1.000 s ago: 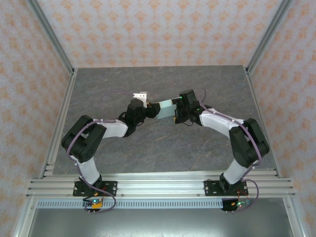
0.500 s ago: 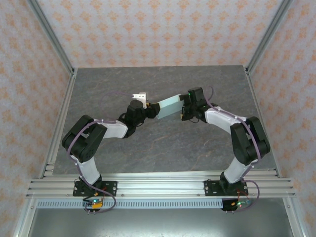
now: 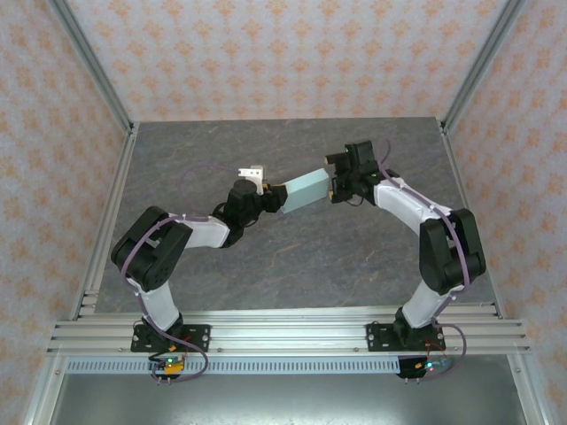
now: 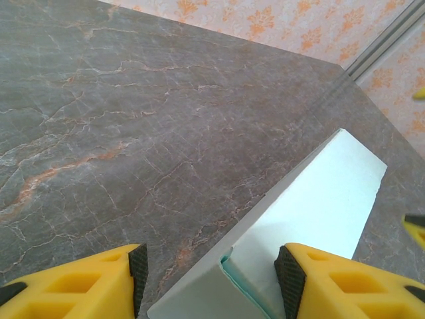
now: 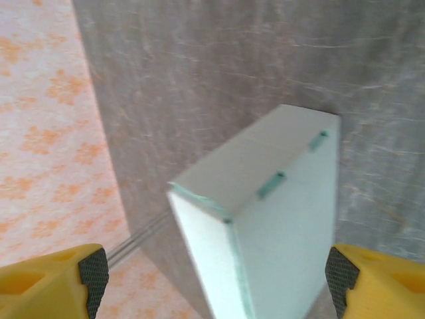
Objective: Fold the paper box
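The paper box (image 3: pixel 306 190) is a pale mint-blue closed rectangular box, held tilted above the grey table. My left gripper (image 3: pixel 273 197) is shut on its near-left end. In the left wrist view the box (image 4: pixel 319 199) runs away from between the yellow fingers (image 4: pixel 325 286) of the left gripper (image 4: pixel 212 279). My right gripper (image 3: pixel 335 184) stands open just off the box's right end, not touching it. In the right wrist view the box (image 5: pixel 279 219), with two tab slots on its edge, sits between the widely spread jaws of the right gripper (image 5: pixel 212 272), with a gap on each side.
The grey marbled table (image 3: pixel 266 257) lies under both arms. Patterned walls (image 3: pixel 283 53) and metal corner posts (image 3: pixel 93 66) close in the back and sides. An aluminium rail (image 3: pixel 283 332) carrying the arm bases runs along the near edge.
My right gripper has come off the box's right end, drawn back to the right and far side, and opened wider. The box has stayed in the left gripper, its free end swinging slightly farther.
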